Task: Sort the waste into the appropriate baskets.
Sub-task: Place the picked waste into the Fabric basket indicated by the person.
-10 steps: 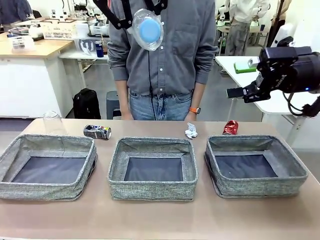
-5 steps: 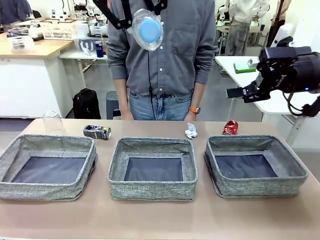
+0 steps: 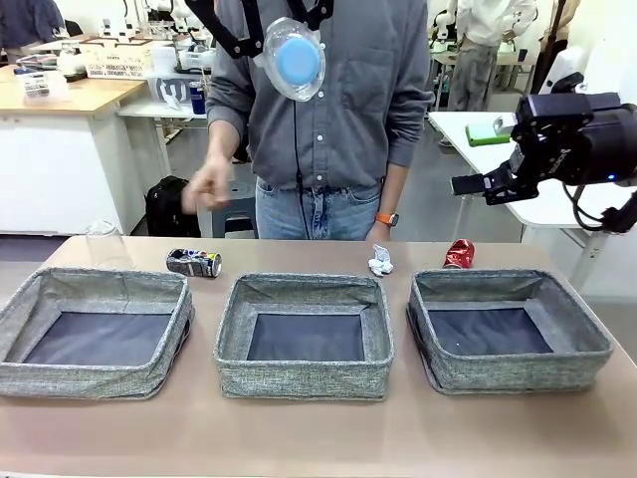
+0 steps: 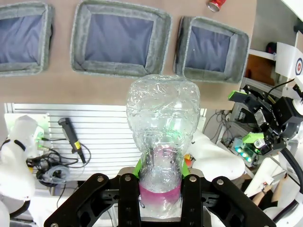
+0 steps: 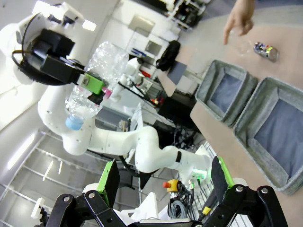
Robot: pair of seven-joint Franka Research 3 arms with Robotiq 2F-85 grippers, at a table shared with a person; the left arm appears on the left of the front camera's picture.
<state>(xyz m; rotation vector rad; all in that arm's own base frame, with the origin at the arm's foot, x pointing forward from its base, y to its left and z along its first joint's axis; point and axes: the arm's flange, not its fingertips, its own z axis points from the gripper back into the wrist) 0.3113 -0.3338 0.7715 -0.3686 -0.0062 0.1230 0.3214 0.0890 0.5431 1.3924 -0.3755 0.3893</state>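
**Waste-sorting station: items and positions**

1. Clear plastic bottle with a pink label (image 4: pixel 163 123): pinched at the pink band between the green pads of the left hand (image 4: pixel 162 189). In the front view it is held high at the upper centre of the frame, well above the worktop (image 3: pixel 318 438), with its blue cap turned towards the camera.
2. Right hand (image 5: pixel 165 182): fingers spread wide, with nothing between them. In the front view it is carried at the right edge of the frame, above worktop level.
3. Low rectangular grey woven-fabric baskets with dark bottoms, set in a row across the lower half of the front view: left basket (image 3: pixel 80 378), centre basket (image 3: pixel 304 378), right basket (image 3: pixel 518 373).
4. Clear plastic cup (image 3: pixel 103 244): stood on the worktop behind the left basket, near the middle of its far edge.
5. Dark printed can (image 3: pixel 194 263): laid on its side between the far edges of the left and centre baskets.
6. Crumpled white paper wad (image 3: pixel 380 261): placed just behind the far right corner of the centre basket.
7. Crushed red can (image 3: pixel 459 254): placed just behind the right basket.
8. Person's hand (image 3: pixel 209 186): raised loosely closed above the dark printed can, apart from it.
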